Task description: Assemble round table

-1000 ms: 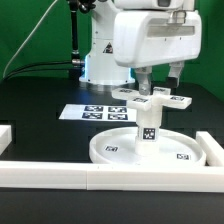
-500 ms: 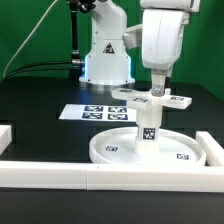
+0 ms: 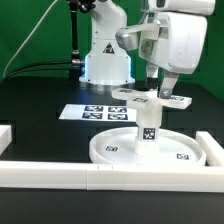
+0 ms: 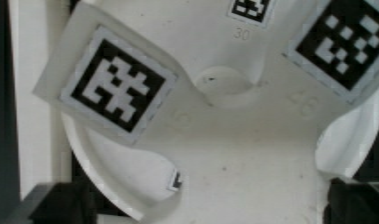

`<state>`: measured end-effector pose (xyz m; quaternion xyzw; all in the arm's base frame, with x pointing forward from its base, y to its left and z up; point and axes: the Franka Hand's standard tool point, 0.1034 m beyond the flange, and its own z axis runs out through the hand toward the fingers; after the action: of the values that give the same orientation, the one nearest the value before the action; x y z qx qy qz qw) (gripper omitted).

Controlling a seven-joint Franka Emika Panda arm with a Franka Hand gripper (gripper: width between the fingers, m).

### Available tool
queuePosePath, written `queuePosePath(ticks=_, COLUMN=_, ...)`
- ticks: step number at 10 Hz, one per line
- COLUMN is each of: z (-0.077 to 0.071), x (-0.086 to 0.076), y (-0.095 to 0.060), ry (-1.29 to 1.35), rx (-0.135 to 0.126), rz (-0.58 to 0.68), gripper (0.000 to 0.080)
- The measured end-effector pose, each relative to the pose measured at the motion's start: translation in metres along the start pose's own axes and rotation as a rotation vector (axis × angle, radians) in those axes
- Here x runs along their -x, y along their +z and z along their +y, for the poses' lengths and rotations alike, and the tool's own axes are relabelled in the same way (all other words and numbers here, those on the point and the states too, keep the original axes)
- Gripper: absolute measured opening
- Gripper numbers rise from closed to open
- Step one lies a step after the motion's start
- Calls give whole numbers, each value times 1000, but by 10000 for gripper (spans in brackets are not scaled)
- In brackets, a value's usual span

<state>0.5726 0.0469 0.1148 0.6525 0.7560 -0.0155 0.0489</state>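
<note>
Gripper (image 3: 161, 92) now rotated, fingers straddling cross-shaped piece (image 3: 150, 98) atop post (image 3: 147, 124); grip unclear.

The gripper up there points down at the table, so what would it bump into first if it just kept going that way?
Probably the cross-shaped piece atop the post. The gripper sits right over it, and the wrist view shows that piece straight ahead; whether it already touches is unclear.
</note>
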Motion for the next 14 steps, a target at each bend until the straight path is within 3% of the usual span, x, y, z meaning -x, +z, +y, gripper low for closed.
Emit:
queuePosePath(ticks=3, z=-7, x=0, y=3, ry=-126, rx=-12, rz=-7, gripper=648)
queuePosePath(ticks=10, z=-17, x=4, y=18, ry=-113, rx=-42, rz=-6, gripper=648)
queuePosePath(ticks=12, z=-16, x=5, y=18, ry=-107, rx=-42, rz=-7, gripper=443)
queuePosePath(ticks=14, z=-16, x=5, y=19, ry=-83, rx=-42, rz=-7, gripper=444)
